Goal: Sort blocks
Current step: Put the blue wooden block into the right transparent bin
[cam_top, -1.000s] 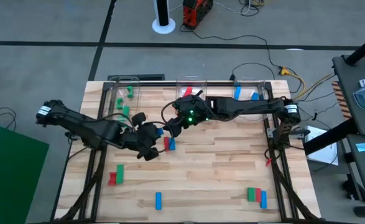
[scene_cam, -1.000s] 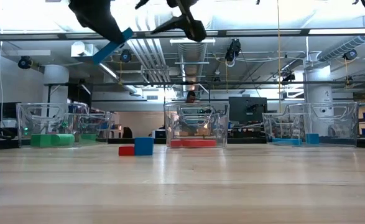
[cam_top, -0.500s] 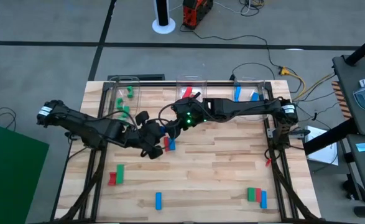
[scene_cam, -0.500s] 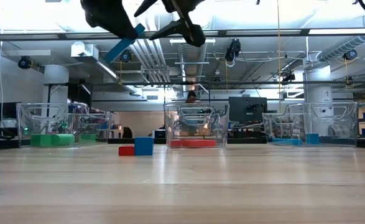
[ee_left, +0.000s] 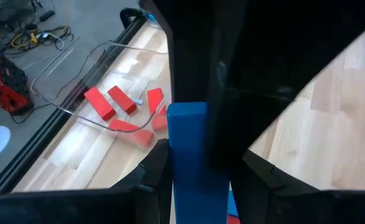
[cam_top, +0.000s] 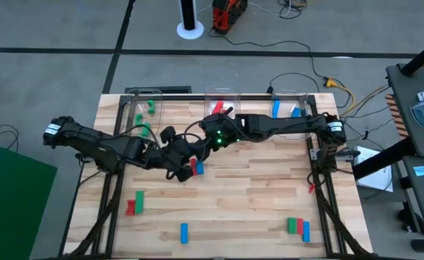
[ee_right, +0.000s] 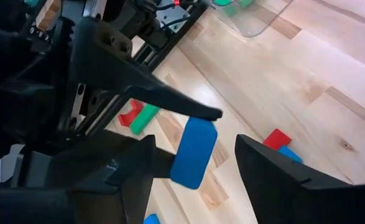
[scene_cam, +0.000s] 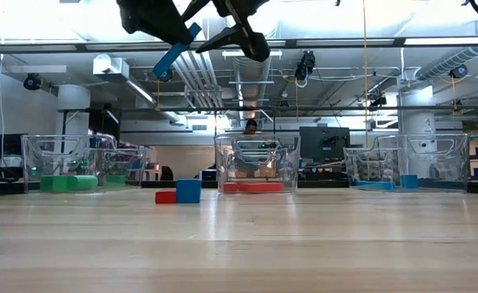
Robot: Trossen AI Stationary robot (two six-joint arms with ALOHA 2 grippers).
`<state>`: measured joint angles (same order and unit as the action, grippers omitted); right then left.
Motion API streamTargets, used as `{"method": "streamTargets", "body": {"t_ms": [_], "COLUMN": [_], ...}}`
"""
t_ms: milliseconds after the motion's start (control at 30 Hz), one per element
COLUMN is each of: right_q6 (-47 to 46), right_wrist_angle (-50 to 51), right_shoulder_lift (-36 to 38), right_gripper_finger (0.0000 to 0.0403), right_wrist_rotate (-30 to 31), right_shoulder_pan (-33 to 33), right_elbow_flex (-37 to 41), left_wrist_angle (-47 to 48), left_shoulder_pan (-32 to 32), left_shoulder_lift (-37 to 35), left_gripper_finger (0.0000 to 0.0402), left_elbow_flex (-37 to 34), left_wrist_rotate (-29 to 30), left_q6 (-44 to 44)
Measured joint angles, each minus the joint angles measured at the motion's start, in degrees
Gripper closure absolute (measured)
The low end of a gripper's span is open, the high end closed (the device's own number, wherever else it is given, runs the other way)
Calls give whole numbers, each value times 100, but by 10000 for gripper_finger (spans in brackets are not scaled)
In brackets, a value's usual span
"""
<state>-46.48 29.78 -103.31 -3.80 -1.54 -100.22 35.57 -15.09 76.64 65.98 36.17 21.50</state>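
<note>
A blue block point(scene_cam: 176, 51) is held up in the air, tilted, clamped between the fingers of the left gripper point(scene_cam: 167, 32) above the middle of the wooden table point(cam_top: 255, 195). In the left wrist view the same block point(ee_left: 194, 158) stands on end between the two dark fingers, w/ the jaws closed tight on its sides. The right gripper point(cam_top: 199, 144) sits just beside it, tip to tip w/ the left one; its jaws are spread wide, one finger each side of the block in the right wrist view point(ee_right: 193, 151), not touching it.

On the table under them lie a red block point(scene_cam: 165, 196) and another blue block point(scene_cam: 188, 190), touching. Further out: a red and green pair point(cam_top: 134, 203) near the left edge, a lone blue block point(cam_top: 184, 232) near the front edge, and a green, red, blue cluster point(cam_top: 297, 227) at front right.

Along the back edge are 3 clear bins: left bin point(cam_top: 136, 108) w/ green blocks, middle bin point(cam_top: 222, 96) w/ red blocks, right bin point(cam_top: 290, 97) w/ blue blocks.
</note>
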Motion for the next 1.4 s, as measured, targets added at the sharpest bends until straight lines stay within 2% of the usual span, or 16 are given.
{"method": "streamTargets", "body": {"t_ms": [200, 300, 433, 567, 700, 900, 1133, 1233, 1400], "right_q6": [7, 101, 240, 505, 640, 1048, 1261, 1244, 1346], "right_wrist_angle": [0, -19, -1, 93, 792, 2633, 4646, 5118, 5215], "right_shoulder_lift": [0, 0, 0, 0, 71, 283, 774, 1078, 1637], "right_gripper_finger": [244, 287, 352, 355, 355, 355, 355, 355, 355], "right_wrist_rotate": [82, 83, 104, 144, 220, 317, 986, 1250, 1582], "right_shoulder_pan": [0, 0, 0, 0, -119, -497, -1066, -1369, -2080], "right_elbow_flex": [0, 0, 0, 0, 7, -187, -318, -217, 154], "left_wrist_angle": [-4, -4, 20, -5, 102, 601, 1086, 1197, 1240], "left_shoulder_pan": [0, 0, 0, 0, 0, 0, 0, 0, 0], "left_shoulder_lift": [0, 0, 0, 0, -4, -17, -23, -35, -56], "left_gripper_finger": [304, 301, 274, 262, 259, 257, 256, 256, 255], "left_elbow_flex": [0, 0, 0, 0, 0, 0, 2, 2, 2], "left_wrist_rotate": [34, 32, 98, 78, 69, 60, 48, 32, 30], "left_q6": [-4, -7, -30, -46, 164, 274, 737, 889, 939]}}
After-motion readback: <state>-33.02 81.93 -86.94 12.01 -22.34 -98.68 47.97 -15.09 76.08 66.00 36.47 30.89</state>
